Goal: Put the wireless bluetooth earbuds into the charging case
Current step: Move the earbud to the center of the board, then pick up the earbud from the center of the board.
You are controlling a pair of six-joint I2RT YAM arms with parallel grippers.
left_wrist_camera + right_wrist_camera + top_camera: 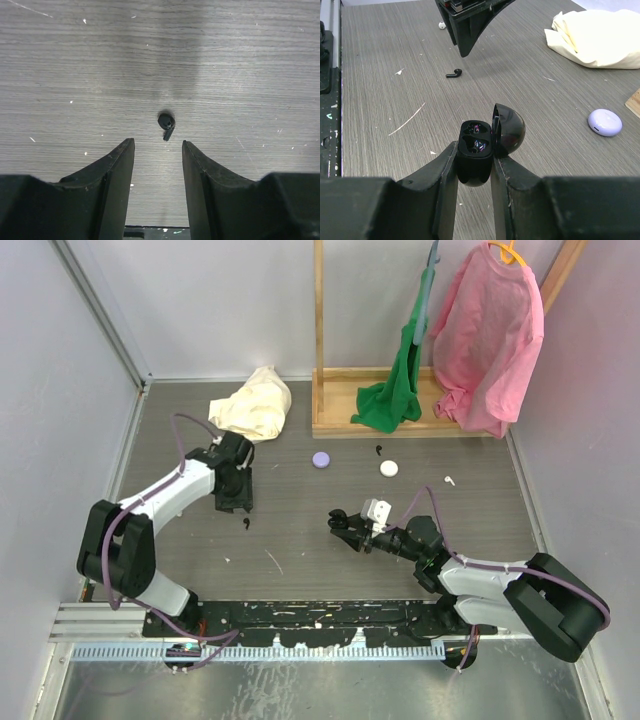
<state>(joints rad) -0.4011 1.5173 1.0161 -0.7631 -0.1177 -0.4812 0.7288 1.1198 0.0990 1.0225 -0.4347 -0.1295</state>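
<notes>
A black earbud (pixel 166 125) lies on the table just ahead of my left gripper (pixel 158 146), which hangs open above it with nothing between its fingers. From above, that earbud (pixel 246 523) sits just below the left gripper (pixel 240 502). My right gripper (pixel 474 154) is shut on the body of the black charging case (pixel 476 150), held upright with its lid (pixel 509 129) swung open to the right; both wells look empty. The same earbud (pixel 454 74) lies beyond the case. A second black earbud (pixel 378 450) lies near the wooden rack.
A purple case (pixel 320 460), a white round case (pixel 388 468) and a white earbud (pixel 449 480) lie mid-table. A cream cloth (pixel 255 405) is bunched at the back left. A wooden rack (pixel 335 425) holds a green garment (pixel 400 380) and a pink one (pixel 490 340).
</notes>
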